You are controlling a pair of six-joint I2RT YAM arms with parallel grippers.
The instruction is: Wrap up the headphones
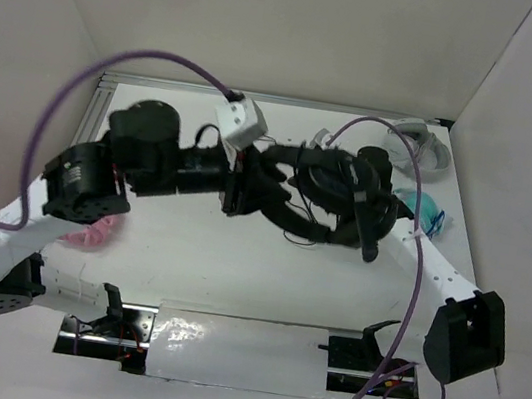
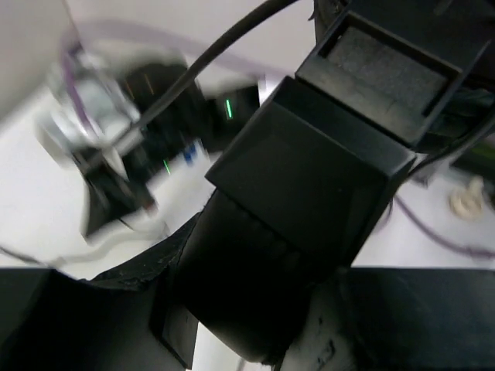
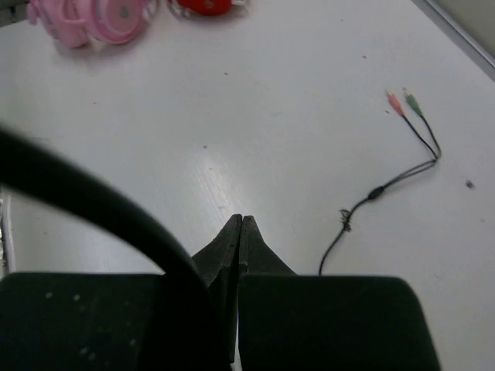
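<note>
The black headphones (image 1: 325,181) hang above the table's middle between both arms. My left gripper (image 1: 253,185) reaches in from the left and is closed on them. In the left wrist view a black headband and yoke part (image 2: 278,216) fills the frame between my fingers (image 2: 46,325). My right gripper (image 3: 242,226) is shut, fingertips pressed together with nothing showing between them; in the top view it (image 1: 334,233) sits under the headphones, fingertips toward their left side. The thin black cable (image 3: 371,195) lies on the table to its right, ending in pink and green plugs (image 3: 404,103). A black arc (image 3: 100,205) crosses its left.
Pink headphones (image 1: 94,231) lie under my left arm and also show in the right wrist view (image 3: 93,19), beside a red object (image 3: 203,6). Grey-white headphones (image 1: 421,148) and teal headphones (image 1: 424,212) sit at the back right. White walls enclose the table.
</note>
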